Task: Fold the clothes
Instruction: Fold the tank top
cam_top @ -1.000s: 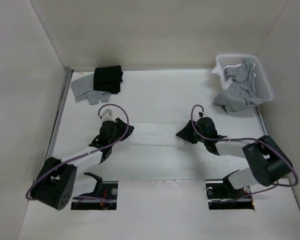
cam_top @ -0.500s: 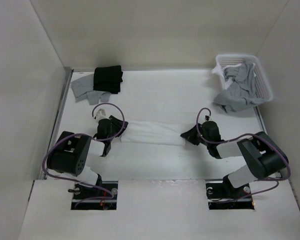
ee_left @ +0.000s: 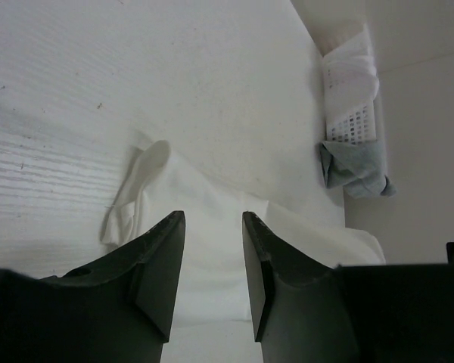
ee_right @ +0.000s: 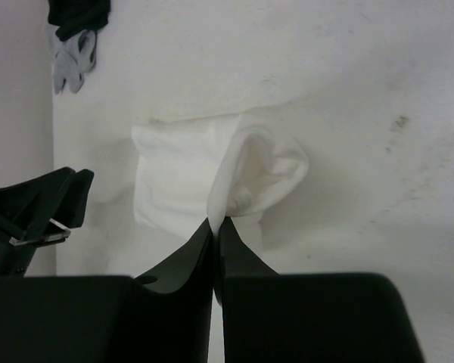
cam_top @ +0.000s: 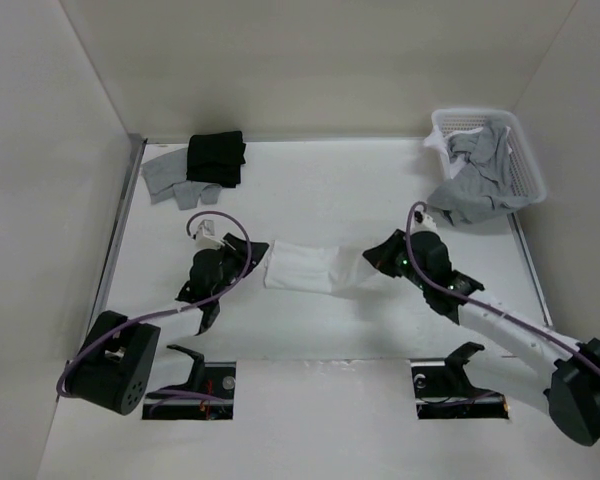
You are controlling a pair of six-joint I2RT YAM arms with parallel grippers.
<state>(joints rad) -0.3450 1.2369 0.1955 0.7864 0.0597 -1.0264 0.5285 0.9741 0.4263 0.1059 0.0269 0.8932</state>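
While our right gripper point(ee_right: 217, 223) pinched the white top point(cam_top: 305, 270) by its edge to carry it over, we judged the fold underway.
Our left gripper point(ee_left: 212, 218) hung unclenched and empty; the white top lay well apart from the basket point(cam_top: 528, 170).

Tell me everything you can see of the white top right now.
The white top is thin, soft-looking fabric, folded into a narrow band lying across the middle of the table. Its right end is raised off the surface and curls over into a loose fold, pinched by the shut right gripper. The left gripper hovers open over the left end, gripping nothing. A narrow loop, perhaps a strap, sticks out at that end.
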